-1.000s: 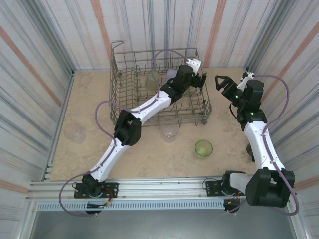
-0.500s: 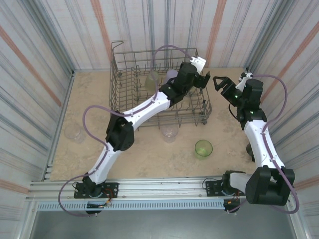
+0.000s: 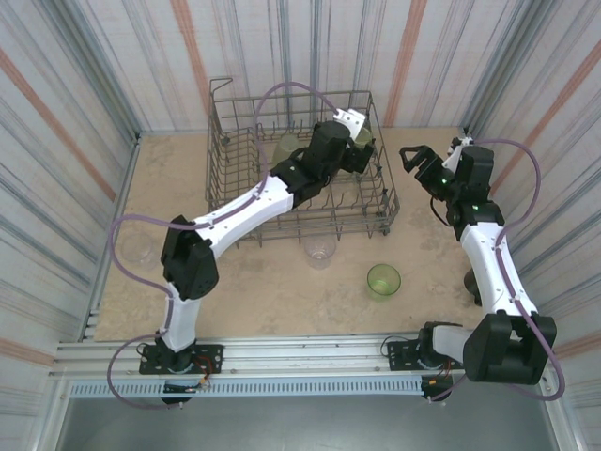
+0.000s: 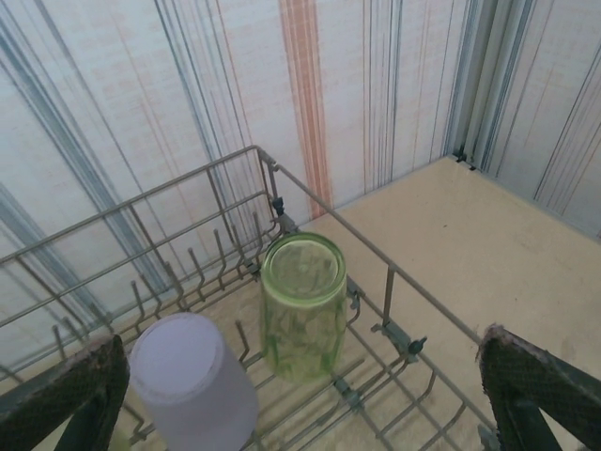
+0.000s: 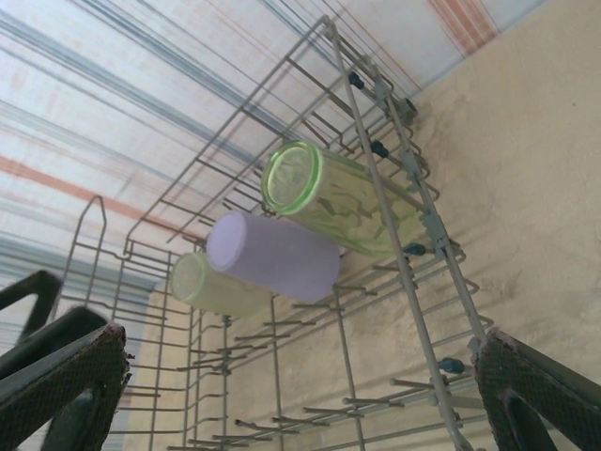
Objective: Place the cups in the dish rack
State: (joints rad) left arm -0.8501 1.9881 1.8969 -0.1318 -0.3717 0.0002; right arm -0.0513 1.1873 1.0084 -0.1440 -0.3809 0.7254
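- Grey wire dish rack [image 3: 230, 178] sits at the far middle of the tan table [image 3: 235, 282], up against the striped back wall.
- Inside it, at the far right corner, you've got a green cup [image 4: 302, 315] base-up and leaning among the tines. A lavender cup [image 4: 192, 381] is just beside it, also base-up, w/ a pale yellow-green cup [image 5: 211, 282] on the lavender one's other side.
- L gripper [image 3: 364, 153] hovers over the rack's far right part, above those cups. Jaws are spread wide, nothing btwn them.
- R gripper [image 3: 413, 158] hangs outside the rack, near its right wall and pointing toward it. Jaws are spread wide too, empty.
- On the table, not loaded:
  - a clear cup [image 3: 319, 252] just in front of the rack;
  - a green tumbler [image 3: 383, 280] near it to the right;
  - a second clear cup [image 3: 139, 249] well apart at the left edge.
- Dark cup [image 3: 470, 280] stands at the table's right side, partly hidden behind the right arm.
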